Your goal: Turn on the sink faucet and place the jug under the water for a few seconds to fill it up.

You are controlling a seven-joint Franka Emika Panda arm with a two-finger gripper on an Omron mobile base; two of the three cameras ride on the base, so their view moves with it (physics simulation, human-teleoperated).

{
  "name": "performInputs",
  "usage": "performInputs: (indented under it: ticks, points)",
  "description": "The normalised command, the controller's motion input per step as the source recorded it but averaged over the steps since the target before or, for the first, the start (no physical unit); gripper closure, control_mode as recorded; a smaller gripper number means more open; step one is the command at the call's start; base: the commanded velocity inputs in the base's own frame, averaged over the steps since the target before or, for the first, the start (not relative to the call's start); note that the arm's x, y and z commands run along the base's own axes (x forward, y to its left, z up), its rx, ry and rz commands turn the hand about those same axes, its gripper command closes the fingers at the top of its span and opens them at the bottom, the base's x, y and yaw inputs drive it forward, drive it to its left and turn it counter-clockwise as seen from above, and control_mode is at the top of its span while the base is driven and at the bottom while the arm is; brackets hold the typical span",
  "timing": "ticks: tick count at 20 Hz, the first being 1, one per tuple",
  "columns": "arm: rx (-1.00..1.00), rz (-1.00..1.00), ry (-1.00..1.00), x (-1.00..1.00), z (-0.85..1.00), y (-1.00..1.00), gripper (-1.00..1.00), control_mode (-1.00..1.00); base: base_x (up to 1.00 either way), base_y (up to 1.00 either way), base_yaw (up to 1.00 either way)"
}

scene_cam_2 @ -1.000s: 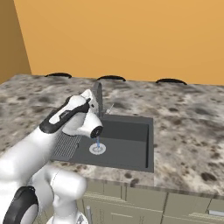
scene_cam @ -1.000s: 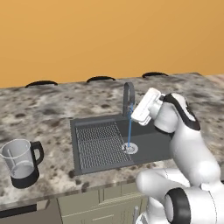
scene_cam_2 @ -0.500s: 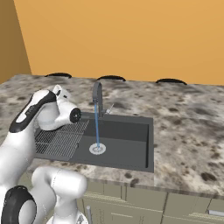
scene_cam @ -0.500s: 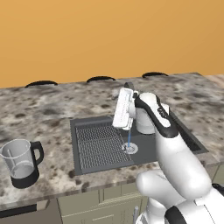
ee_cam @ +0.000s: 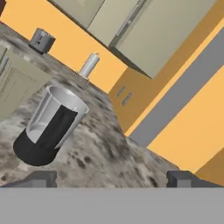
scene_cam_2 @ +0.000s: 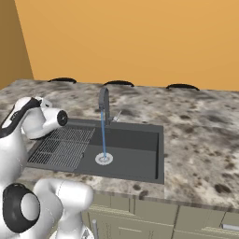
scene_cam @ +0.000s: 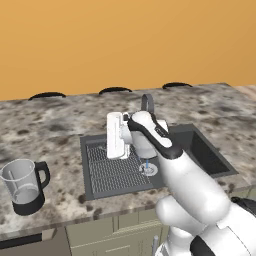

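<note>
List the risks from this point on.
The jug stands close to the counter's front edge; a clumsy approach might knock it off. Its black handle faces the open gripper, so the fingers could catch it. The water is running into the sink, so a tilted jug might splash.

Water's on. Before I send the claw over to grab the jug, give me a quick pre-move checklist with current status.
1. Water running from sink faucet into the sink: ok.
2. Claw open and empty: ok.
3. Jug upright on the counter left of the sink: ok.
4. Jug in sight ahead of the claw in the hand view: ok.
5. Jug handle facing for a grasp: cannot tell.
6. Claw at the jug: not ok, it is over the draining grid.
</note>
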Motion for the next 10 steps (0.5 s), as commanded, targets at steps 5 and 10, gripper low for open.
performInputs:
  ticks: [5,10]
  points:
    - [-0.01,0.10,0.19,0.00,-0.55,1.00,-1.00,-1.00,0.00,0.00,0.00]
    - [-0.04,0.00,0.15,0.00,-0.38,0.78,-1.00,-1.00,0.00,0.00,0.00]
